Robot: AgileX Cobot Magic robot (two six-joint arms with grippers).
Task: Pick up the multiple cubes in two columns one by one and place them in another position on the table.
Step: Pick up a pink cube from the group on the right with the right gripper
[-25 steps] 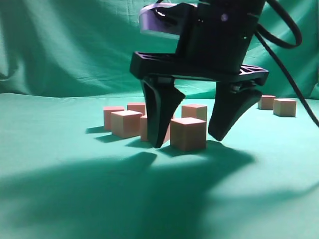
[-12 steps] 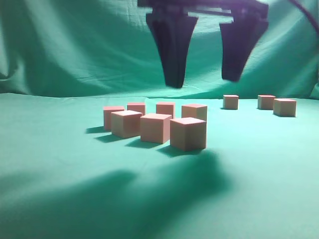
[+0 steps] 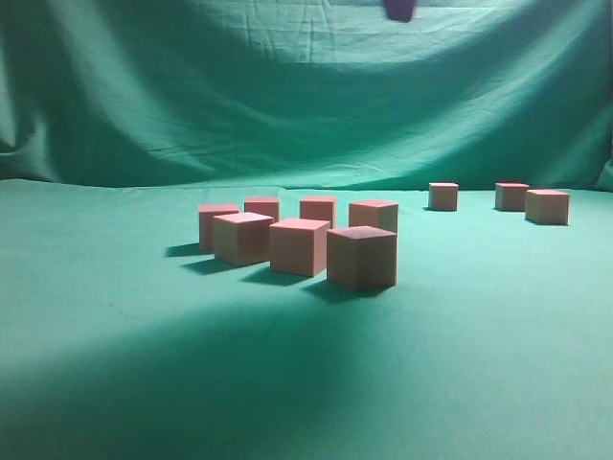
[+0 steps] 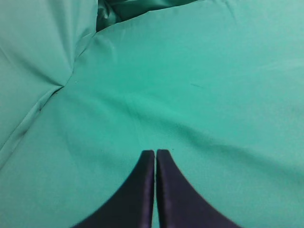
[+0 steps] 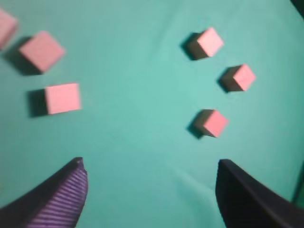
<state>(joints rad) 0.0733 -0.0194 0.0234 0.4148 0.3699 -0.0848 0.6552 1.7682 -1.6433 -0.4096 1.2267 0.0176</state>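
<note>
Teal-green cloth covers the table and hangs as a backdrop behind it. Left of centre in the exterior view, seven cubes sit in two rows running back from the camera, each flat on the cloth with its pink face up and one vertical edge turned toward the viewer; being cubes, they show no long axis. Farther right and back, three more cubes stand apart from that group. The left gripper hangs over bare cloth, fingers pressed together, holding nothing. The right gripper hovers high above the table, its fingers spread wide and empty, three cubes below and beyond its right finger.
</note>
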